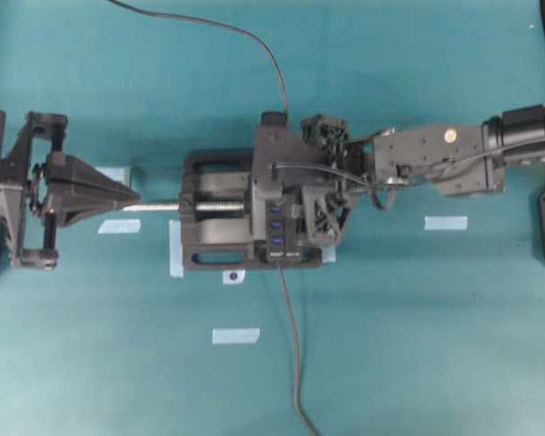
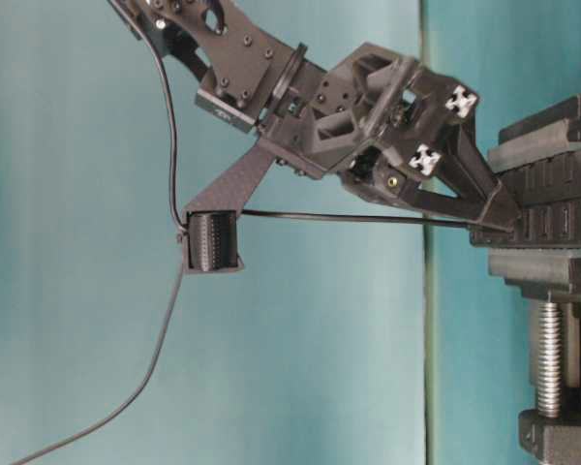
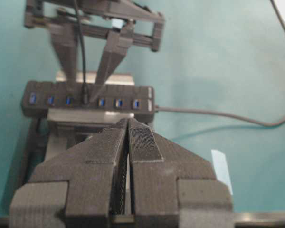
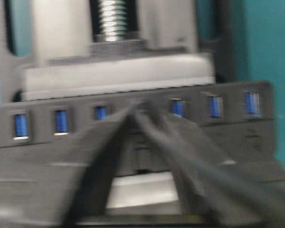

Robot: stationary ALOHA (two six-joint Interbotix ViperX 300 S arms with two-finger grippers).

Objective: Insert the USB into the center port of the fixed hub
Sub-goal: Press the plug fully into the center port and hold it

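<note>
Fixed hub (image 1: 277,222) clamped in vise (image 1: 220,211) at desk (image 1: 418,345) centre; right end effector (image 1: 295,195) at hub's 3 o'clock; left end effector (image 1: 127,198) at vise's 9 o'clock.

One hub (image 3: 88,100), six open blue slots (image 3: 101,102), perhaps seven tape strips (image 1: 235,336).

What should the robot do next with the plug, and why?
Probably lift the right gripper straight away from the hub, slowly. The USB already sits in the center port, three blue slots showing on each side of it, and the fingers look spread apart around it. Backing off gently should leave the plug seated.
</note>
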